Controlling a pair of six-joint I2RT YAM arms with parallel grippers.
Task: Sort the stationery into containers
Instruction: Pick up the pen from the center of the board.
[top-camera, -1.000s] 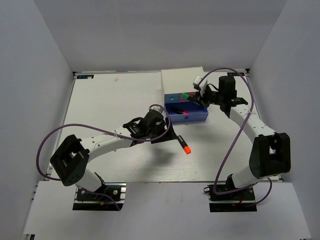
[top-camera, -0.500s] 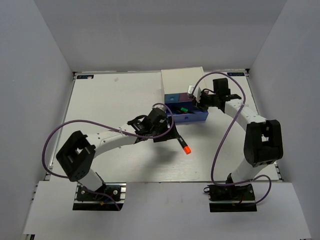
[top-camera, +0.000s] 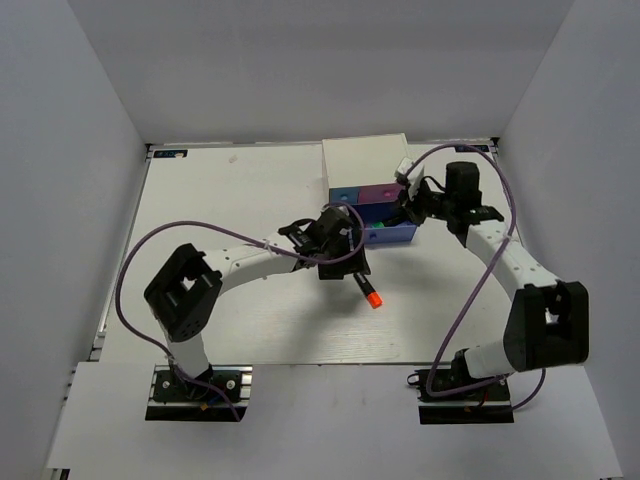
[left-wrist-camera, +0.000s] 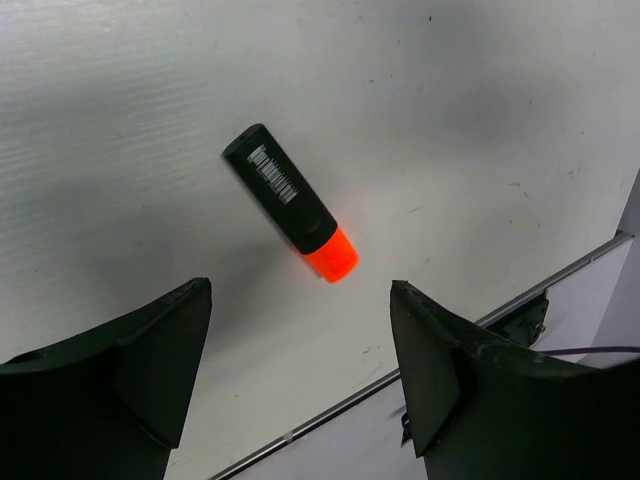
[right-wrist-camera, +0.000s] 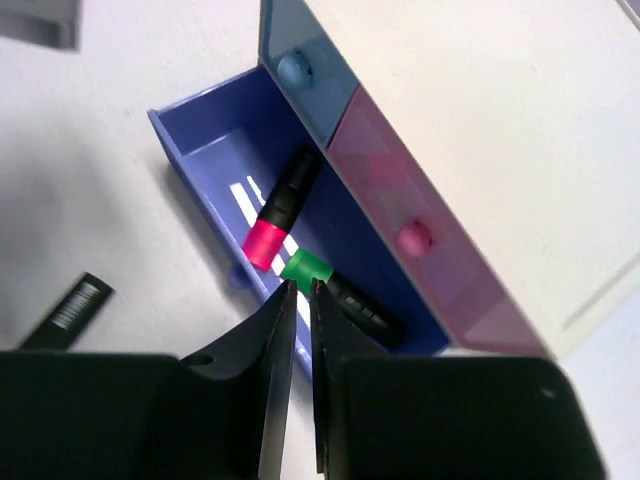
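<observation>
i log: left gripper (left-wrist-camera: 300, 288) spread wide, empty, short black orange-capped highlighter (left-wrist-camera: 290, 215) just ahead; right gripper (right-wrist-camera: 302, 290) nearly closed, empty, open blue-violet drawer (right-wrist-camera: 190, 150) beneath its tips.

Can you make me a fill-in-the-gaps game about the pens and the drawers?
The highlighter lying on the table has an ____ cap.
The open blue-violet drawer holds ____ highlighters.
One of them is the pink-capped highlighter; the other one's cap is ____.
The left gripper over the table is ____ and holds nothing.
Missing words: orange; two; green; open.
</observation>
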